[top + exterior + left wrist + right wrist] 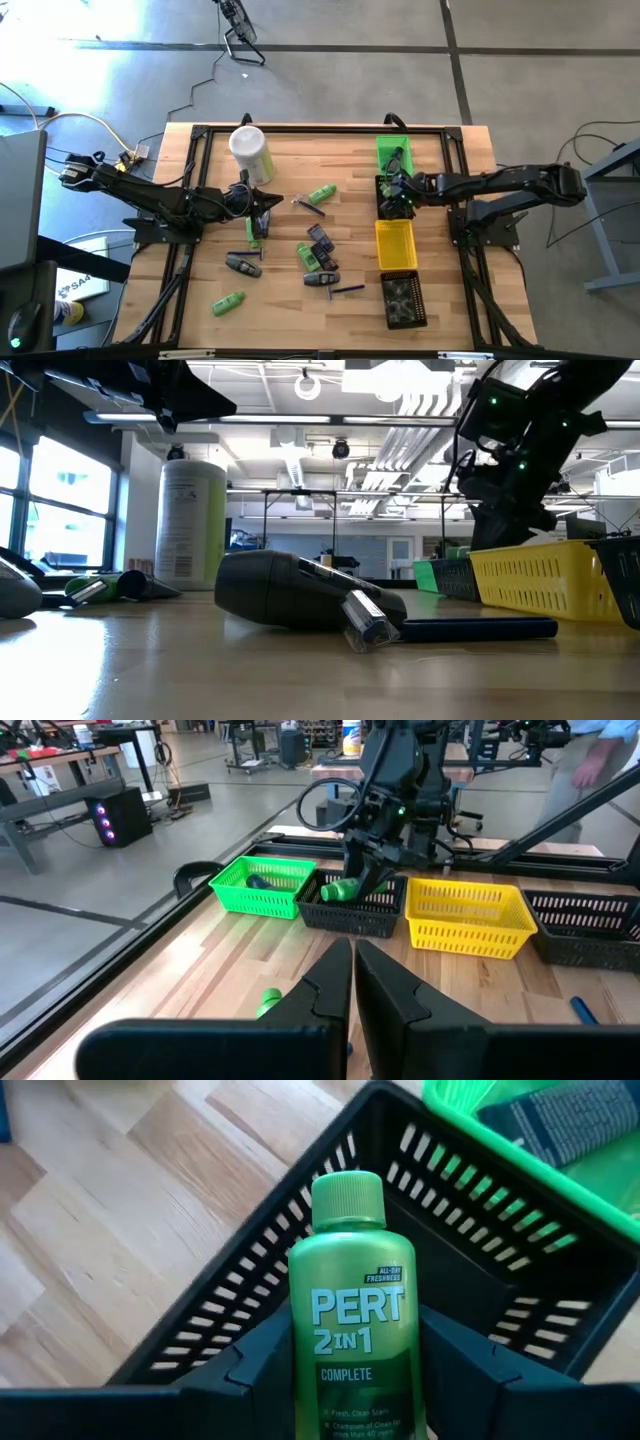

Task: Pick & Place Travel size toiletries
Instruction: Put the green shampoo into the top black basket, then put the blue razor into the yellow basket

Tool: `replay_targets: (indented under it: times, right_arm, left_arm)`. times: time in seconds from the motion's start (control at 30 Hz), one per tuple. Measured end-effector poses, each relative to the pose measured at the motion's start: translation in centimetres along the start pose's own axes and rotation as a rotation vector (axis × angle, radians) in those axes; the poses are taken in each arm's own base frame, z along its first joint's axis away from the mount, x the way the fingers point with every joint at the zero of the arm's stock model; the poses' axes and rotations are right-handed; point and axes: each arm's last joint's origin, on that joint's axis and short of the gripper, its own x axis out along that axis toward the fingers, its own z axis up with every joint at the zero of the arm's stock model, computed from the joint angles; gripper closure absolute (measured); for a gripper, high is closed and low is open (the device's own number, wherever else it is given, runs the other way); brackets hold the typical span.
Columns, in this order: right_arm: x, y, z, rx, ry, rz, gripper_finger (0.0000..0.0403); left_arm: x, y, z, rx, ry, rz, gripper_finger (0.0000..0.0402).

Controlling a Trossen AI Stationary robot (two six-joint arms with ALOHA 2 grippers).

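My right gripper (355, 1332) is shut on a bright green mini bottle (350, 1300) labelled Pert. It hangs over the black bin (250, 1310) that stands between the green bin (393, 150) and the yellow bin (395, 243). The left wrist view shows the same bottle (342, 890) just above that bin's rim. My left gripper (353, 970) is shut, holds nothing and stays raised over the table's left half. Other toiletries lie loose on the wood: green bottles (322, 194) (229, 302), dark tubes (320, 242) (243, 264) and a purple stick (348, 289). My right gripper pinches the bottle's body by its two sides (300, 1345), at the lower half of the label, between the two fingers. The fingers slant steeply down from the table's right side. The bottle lies along them, cap end (348, 1195) foremost and lowest, lifted clear above the bin's inside.
A pale-green canister with a white lid (250, 152) stands at the far left of the work area. A dark tube (560, 1120) lies in the green bin. A second black bin (403, 300) holding dark items stands near the front edge, beyond the yellow bin.
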Motion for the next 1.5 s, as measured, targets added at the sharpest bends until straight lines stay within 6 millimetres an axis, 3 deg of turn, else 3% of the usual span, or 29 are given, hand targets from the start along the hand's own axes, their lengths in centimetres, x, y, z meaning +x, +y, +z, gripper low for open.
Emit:
replay_targets:
  times: [0.23, 0.5, 0.67, 0.97, 1.5]
  right_arm:
    - [0.1, 0.0, 0.0, -0.017, -0.007, 0.007, 0.0227]
    - [0.1, 0.1, 0.1, -0.021, -0.018, 0.014, 0.0188]
    - [0.1, 0.2, 0.2, -0.045, -0.026, 0.022, 0.0185]
    - [-0.5, 0.7, 1.0, -0.070, -0.059, 0.063, 0.0229]
    - [-5.0, 1.4, 3.5, -0.127, -0.212, 0.237, 0.0303]
  left_arm:
    - [0.0, 0.0, 0.0, 0.000, 0.000, 0.000, 0.0390]
    - [0.0, 0.0, 0.0, 0.000, 0.000, 0.000, 0.0390]
    - [0.0, 0.0, 0.0, 0.000, 0.000, 0.000, 0.0390]
    - [0.0, 0.0, 0.0, 0.000, 0.000, 0.000, 0.0390]
    - [0.0, 0.0, 0.0, 0.000, 0.000, 0.000, 0.0390]
